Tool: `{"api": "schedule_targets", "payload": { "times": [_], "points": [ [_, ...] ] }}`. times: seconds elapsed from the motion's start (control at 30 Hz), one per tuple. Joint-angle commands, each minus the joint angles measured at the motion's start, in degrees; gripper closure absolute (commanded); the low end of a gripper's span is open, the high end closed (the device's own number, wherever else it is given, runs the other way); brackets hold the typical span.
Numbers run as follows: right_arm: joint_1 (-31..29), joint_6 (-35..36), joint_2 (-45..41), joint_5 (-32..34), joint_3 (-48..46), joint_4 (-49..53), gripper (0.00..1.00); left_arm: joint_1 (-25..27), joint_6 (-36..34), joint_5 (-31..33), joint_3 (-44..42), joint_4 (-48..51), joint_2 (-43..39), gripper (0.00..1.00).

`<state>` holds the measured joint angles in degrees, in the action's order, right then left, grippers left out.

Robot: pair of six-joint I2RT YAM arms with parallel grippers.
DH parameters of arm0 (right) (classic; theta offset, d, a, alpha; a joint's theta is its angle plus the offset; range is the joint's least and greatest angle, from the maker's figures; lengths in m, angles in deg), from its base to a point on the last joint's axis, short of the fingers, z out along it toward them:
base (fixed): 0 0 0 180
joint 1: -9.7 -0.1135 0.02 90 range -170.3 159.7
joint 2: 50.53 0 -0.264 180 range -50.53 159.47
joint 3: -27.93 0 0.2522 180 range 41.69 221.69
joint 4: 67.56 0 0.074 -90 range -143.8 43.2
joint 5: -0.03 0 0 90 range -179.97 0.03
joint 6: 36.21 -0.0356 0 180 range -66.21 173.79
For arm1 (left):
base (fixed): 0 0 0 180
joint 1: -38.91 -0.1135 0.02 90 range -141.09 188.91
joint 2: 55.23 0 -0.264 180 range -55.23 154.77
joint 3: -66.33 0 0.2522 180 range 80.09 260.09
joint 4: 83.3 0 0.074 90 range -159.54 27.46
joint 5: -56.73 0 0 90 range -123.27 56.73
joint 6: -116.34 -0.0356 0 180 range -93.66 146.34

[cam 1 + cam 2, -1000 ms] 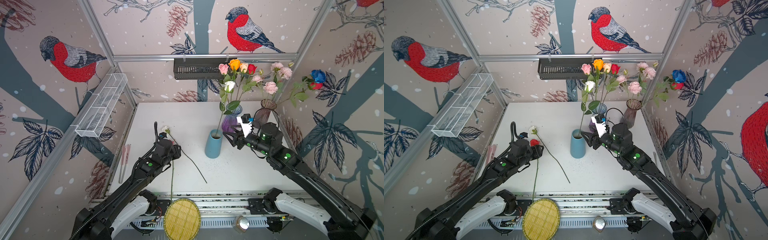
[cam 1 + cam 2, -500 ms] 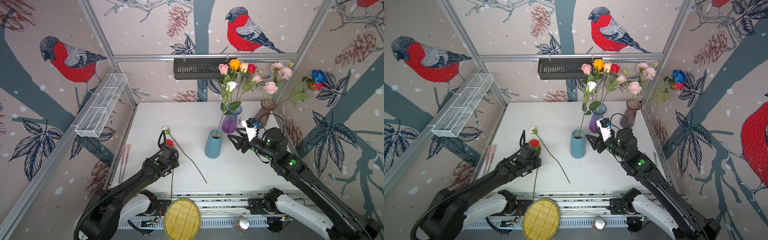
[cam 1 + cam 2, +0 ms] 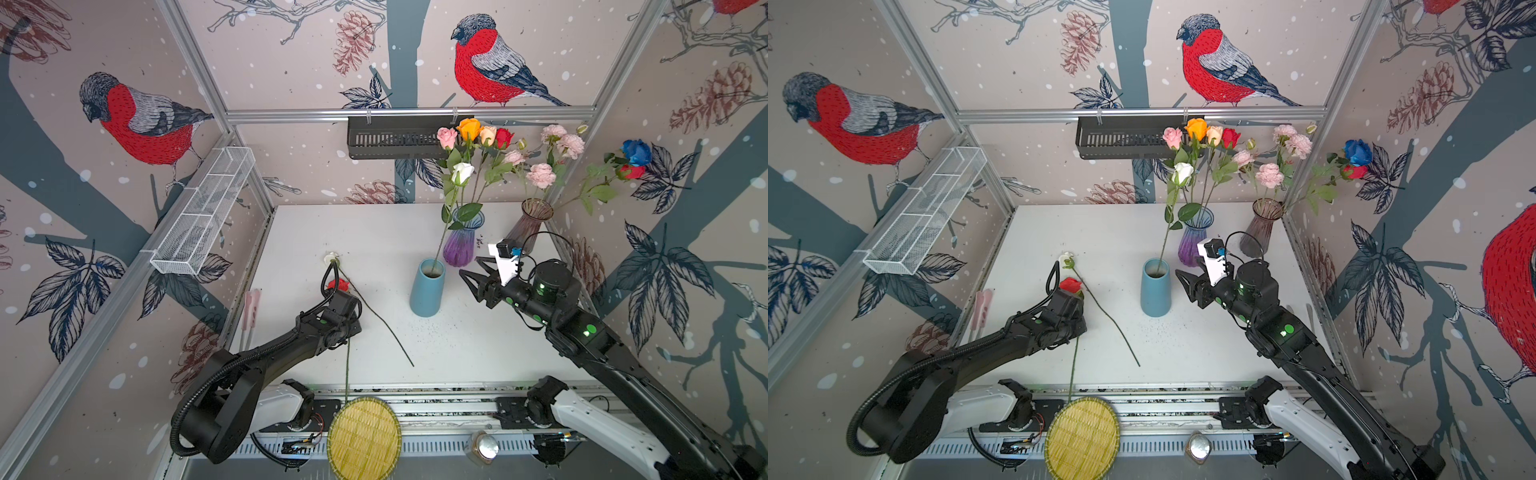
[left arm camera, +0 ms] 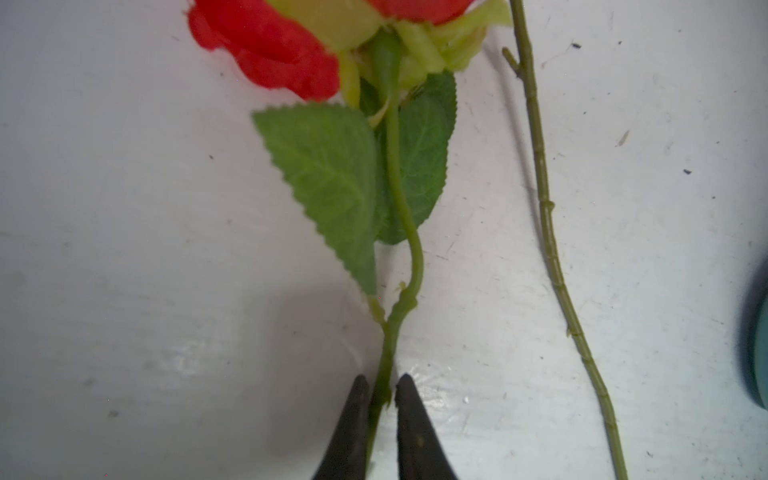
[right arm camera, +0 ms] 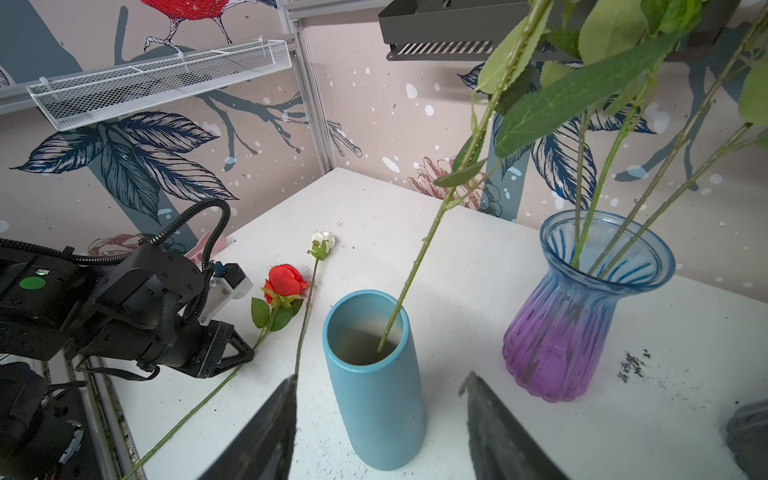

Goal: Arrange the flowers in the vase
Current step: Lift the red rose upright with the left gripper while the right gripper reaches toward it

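Low on the table (image 4: 124, 208), left gripper (image 4: 381, 380) is pinching the stem of the red rose (image 4: 266, 45).
Thin stem risks swivelling on lifting; right gripper (image 3: 468, 264) is gaping empty.

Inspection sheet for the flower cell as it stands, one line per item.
Surface: white table, dark specks by the blue vase.
Job's things: red rose and white bud lie on the table; blue vase holds one white rose; purple vase and smoky vase hold bunches.
Clutter: pink item at the table edge, yellow woven disc out front.
Grippers: left gripper shut on the red rose stem; right gripper open beside the blue vase.
Cables: black hose loops over the left wrist.
Surroundings: bird-print walls, white mesh shelf, black shelf.
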<state>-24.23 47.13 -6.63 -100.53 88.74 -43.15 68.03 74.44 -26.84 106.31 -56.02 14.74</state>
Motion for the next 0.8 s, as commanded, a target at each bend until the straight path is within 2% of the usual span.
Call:
{"api": "schedule_targets", "payload": {
  "times": [0.0,0.1,0.2,0.3,0.5,0.6,0.77],
  "points": [
    [0.01,0.81,-0.13,0.61,0.75,-0.46,0.36,-0.03,0.6,2.08,1.38,1.97,-0.8,0.95],
    [0.02,0.6,0.02,0.25,1.41,-0.2,0.36,-0.04,0.86,4.61,3.16,4.14,-4.53,1.0],
    [0.01,0.52,0.44,-0.39,2.31,0.02,0.36,-0.12,0.33,6.44,5.23,5.1,-10.0,1.0],
    [0.01,0.33,1.2,-2.73,2.78,-0.34,0.36,-0.13,-1.7,4.88,6.55,2.48,-16.88,1.0],
    [-0.2,-2.56,3.45,-14.08,3.51,-3.84,0.37,-0.17,-4.95,-5.53,6.12,-12.29,-29.26,1.0],
    [-1.23,-5.29,5.44,-19.98,4.07,-6.83,0.39,-0.08,-4.28,-10.72,7.21,-17.36,-29.91,1.0],
    [-4.03,-11.8,12.36,-35.2,5.42,-12.45,0.4,0.05,-1.98,-24.21,6.23,-33.51,-26.78,1.0]
  ]
}}
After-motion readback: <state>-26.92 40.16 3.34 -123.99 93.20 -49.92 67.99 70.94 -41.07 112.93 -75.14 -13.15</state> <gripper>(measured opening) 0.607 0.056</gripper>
